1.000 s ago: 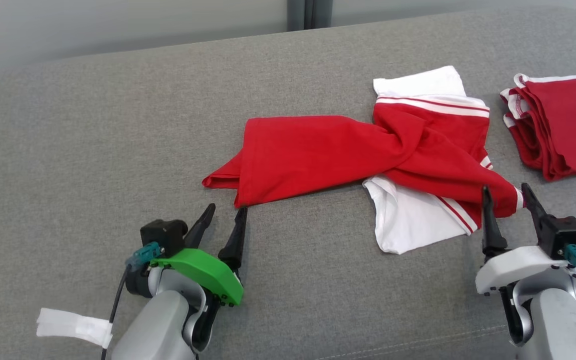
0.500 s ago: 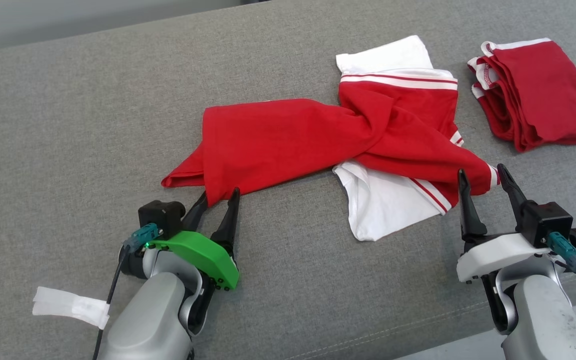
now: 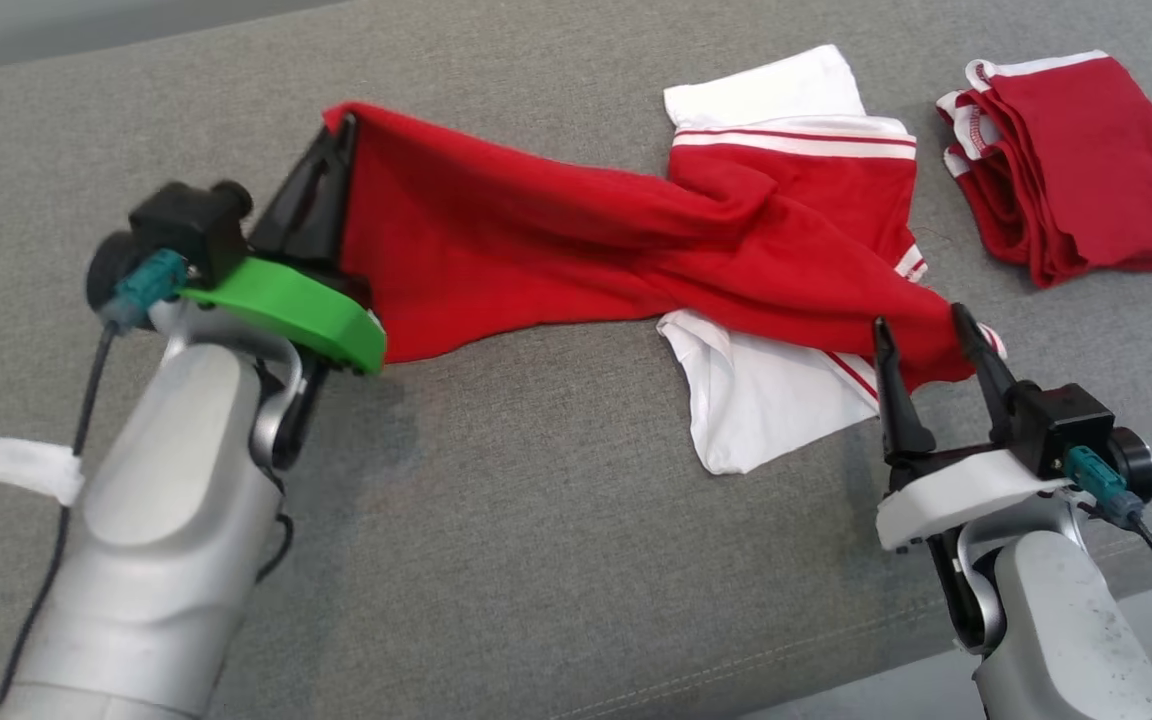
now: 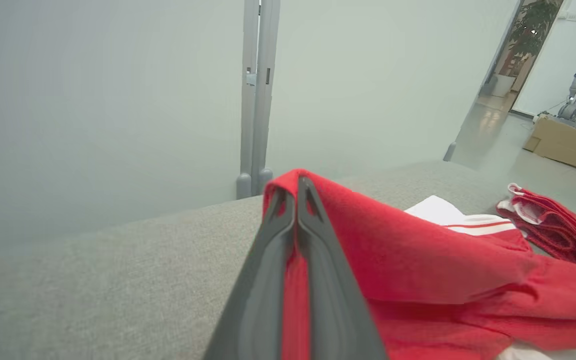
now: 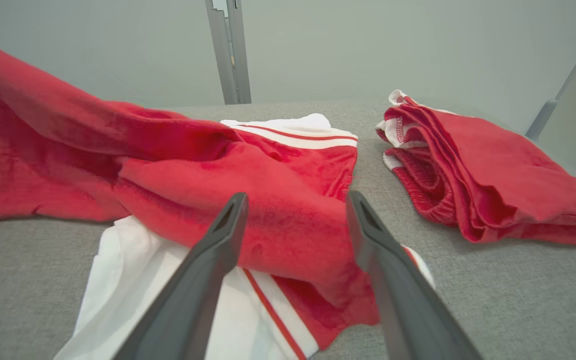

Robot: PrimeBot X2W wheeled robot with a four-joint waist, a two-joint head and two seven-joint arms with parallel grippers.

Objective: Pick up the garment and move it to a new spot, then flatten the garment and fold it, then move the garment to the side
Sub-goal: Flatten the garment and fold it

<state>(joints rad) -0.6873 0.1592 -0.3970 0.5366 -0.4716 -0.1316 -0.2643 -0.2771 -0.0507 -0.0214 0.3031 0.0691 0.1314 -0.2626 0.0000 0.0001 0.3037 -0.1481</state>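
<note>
Garment (image 3: 556, 250), red and white, sprawled on grey cushion (image 3: 536, 520): far end from folded red pile (image 3: 1086, 160) clamped in left gripper (image 3: 336, 125) and raised; end nearest pile lying between parted fingers of right gripper (image 3: 919, 316), ungrasped. Pick-up step, seemingly half done; next, opening left gripper to release the far end. Count: one garment, one pile, two grippers.

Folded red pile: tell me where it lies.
In the head view the folded red pile lies at the far right of the grey fabric surface, apart from the red-and-white garment on its left.
</note>
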